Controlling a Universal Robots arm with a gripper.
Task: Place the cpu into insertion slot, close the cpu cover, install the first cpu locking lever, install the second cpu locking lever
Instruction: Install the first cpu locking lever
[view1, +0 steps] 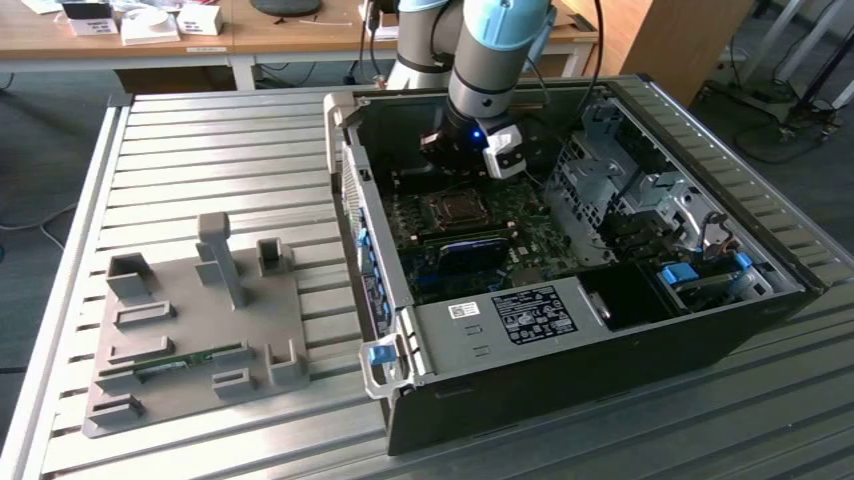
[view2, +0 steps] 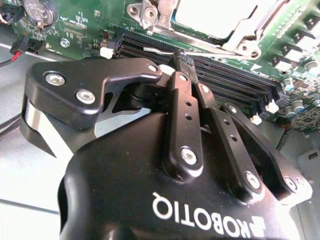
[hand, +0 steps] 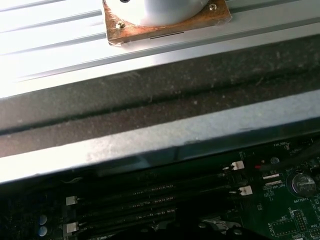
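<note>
Open computer case (view1: 561, 400) on slatted desk (view1: 200, 150). Gripper (view2: 181, 59) inside case, jaws together, empty, tips over memory slots (view2: 235, 85) just beside insertion slot (view1: 458, 208). Cpu (view2: 220, 12) seated there, cpu cover (view2: 227, 40) framing it. Likely lever work: push low, steady, clear of memory slots.

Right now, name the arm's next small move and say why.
Probably nudge the gripper off the memory slots toward the cpu cover. In the second wrist view the cover looks laid flat over the cpu, and the shut jaws hang over those slots beside it, so locking it down seems left to do.
</note>
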